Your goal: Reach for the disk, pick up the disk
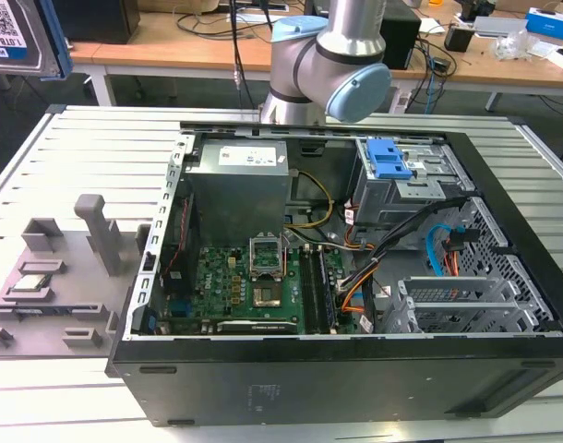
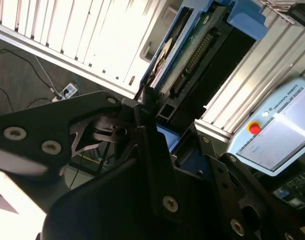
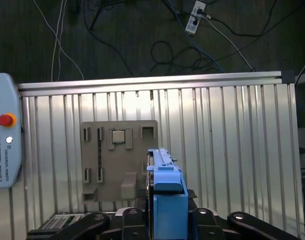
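Note:
The disk [image 1: 14, 32] hangs high at the exterior view's top left corner, its white-and-blue label and blue carrier frame showing. In the first wrist view the disk [image 3: 165, 185] is seen edge-on, blue frame toward the camera, above the slotted table. My gripper [image 3: 165, 220] is shut on the disk, with black fingers [image 3: 127, 220] pressed on both sides. The second wrist view shows the disk [image 2: 192, 55] from its connector edge, clamped by the gripper [image 2: 152, 112]. The disk is clear of the computer case.
An open computer case [image 1: 503, 388] lies on the slotted aluminium table [image 1: 88, 157], with a grey power-supply box [image 1: 240, 175] and a blue latch [image 1: 389, 159] inside. A grey fixture plate [image 3: 117, 160] lies below the disk. A teach pendant [image 3: 5, 132] rests at the table's edge.

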Tool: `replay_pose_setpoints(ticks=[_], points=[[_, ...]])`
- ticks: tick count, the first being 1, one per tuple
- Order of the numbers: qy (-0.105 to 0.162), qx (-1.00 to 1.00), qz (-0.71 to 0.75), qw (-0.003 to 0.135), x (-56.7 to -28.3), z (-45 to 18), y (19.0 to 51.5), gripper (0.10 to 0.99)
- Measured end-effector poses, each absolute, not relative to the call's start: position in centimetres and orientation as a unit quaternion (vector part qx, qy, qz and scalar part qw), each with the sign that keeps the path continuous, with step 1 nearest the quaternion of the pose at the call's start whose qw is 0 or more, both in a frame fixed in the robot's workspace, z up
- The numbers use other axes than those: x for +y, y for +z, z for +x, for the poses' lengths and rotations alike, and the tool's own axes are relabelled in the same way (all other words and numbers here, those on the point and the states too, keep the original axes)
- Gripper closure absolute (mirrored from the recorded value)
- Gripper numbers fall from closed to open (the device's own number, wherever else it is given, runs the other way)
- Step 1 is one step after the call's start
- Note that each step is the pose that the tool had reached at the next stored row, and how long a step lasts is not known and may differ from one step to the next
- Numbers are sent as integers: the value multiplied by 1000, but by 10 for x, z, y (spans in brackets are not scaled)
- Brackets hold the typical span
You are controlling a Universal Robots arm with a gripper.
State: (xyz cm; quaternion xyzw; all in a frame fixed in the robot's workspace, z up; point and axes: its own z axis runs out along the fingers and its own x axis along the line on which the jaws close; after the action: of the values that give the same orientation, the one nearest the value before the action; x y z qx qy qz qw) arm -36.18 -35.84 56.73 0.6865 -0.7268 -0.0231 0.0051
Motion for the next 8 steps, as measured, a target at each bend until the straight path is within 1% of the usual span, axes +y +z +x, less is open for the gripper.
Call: replay_pose_setpoints(ticks=[8], points=[[-23, -727, 686, 5, -358, -345, 552, 718]])
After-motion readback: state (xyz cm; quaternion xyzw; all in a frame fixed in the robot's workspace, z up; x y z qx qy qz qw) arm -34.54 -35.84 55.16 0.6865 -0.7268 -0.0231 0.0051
